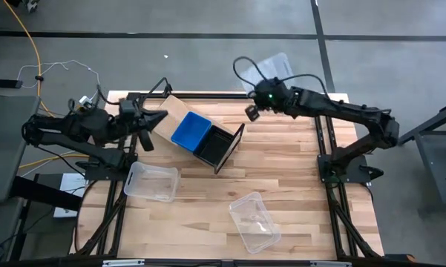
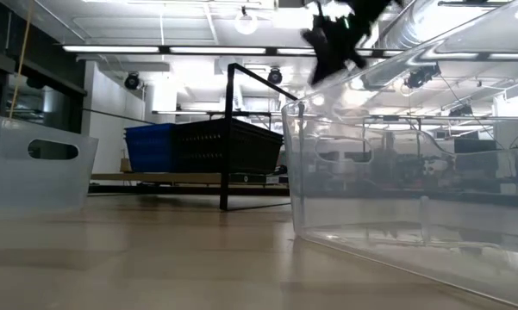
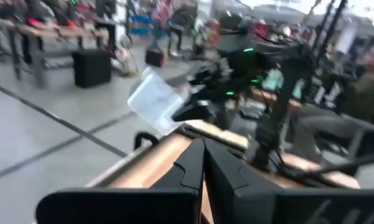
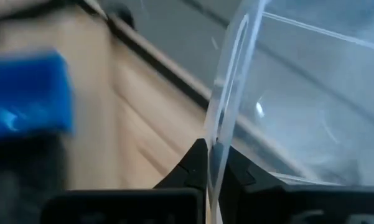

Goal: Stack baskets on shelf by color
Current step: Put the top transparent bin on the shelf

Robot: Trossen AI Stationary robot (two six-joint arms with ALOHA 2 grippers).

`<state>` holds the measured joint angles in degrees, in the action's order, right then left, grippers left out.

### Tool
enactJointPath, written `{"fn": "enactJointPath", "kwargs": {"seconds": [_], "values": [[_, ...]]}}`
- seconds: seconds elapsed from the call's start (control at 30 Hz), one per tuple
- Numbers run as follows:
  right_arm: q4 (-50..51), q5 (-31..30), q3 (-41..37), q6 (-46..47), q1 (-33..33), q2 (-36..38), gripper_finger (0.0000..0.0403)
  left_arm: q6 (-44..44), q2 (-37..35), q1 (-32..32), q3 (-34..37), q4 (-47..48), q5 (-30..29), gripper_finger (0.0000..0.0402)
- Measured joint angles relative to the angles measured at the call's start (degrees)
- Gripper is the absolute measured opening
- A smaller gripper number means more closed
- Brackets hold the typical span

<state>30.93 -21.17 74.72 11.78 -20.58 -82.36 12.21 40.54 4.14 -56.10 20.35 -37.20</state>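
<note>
The shelf (image 1: pixel 179 111), light wood in a black frame, stands at the table's far middle. It holds a blue basket (image 1: pixel 191 131) and a black basket (image 1: pixel 217 145); both also show in the low view, the blue one (image 2: pixel 149 145) beside the black one (image 2: pixel 228 146). My right gripper (image 1: pixel 253 111) is shut on a clear basket (image 1: pixel 274 69) in the air, over the table's far edge. My left gripper (image 1: pixel 162 119) is shut, with its tips in the air, well above the shelf's left wood panel (image 3: pixel 155 171). My right gripper pinches one wall of the clear basket at its rim (image 4: pixel 227 118) between its two fingers, one finger inside the basket and one outside. The basket is lifted clear of the table and tilted, reaching out beyond the table's far edge. My left gripper is shut high above the shelf's panel; it does not touch it.
Two more clear baskets rest on the table: one at the near left (image 1: pixel 151 181), one at the near middle (image 1: pixel 254 221). In the low view the latter (image 2: pixel 414 181) fills the right side close up, and the former (image 2: pixel 36 168) stands at the left.
</note>
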Motion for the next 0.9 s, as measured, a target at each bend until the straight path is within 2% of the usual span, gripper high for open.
{"fn": "enactJointPath", "kwargs": {"seconds": [0.17, 0.3, 0.53, 0.7, 0.9], "values": [[-3.7, -2.4, 13.6, -3.0, 5.8, -6.3, 0.0001, -4.2, -1.5, 0.0, 0.0, -3.8, -3.6, 0.0000], [-4.9, -1.8, 22.3, -4.8, 9.1, -13.6, 0.0001, -6.5, -1.8, 0.0, 0.0, -4.3, -4.3, 0.0000], [6.1, 3.6, 31.9, -6.3, 12.5, -22.3, 0.0000, -8.3, -0.7, 0.0, 0.0, -3.5, -5.1, 0.0012], [10.5, 3.8, 32.4, -6.7, 15.2, -23.6, 0.0000, -14.1, 3.4, 0.0, -1.8, -1.5, -3.7, 0.0073], [12.0, 3.9, 32.4, -6.7, 16.5, -23.8, 0.0000, -23.5, 13.2, 0.0, -11.0, 9.0, -2.0, 0.0175]]}}
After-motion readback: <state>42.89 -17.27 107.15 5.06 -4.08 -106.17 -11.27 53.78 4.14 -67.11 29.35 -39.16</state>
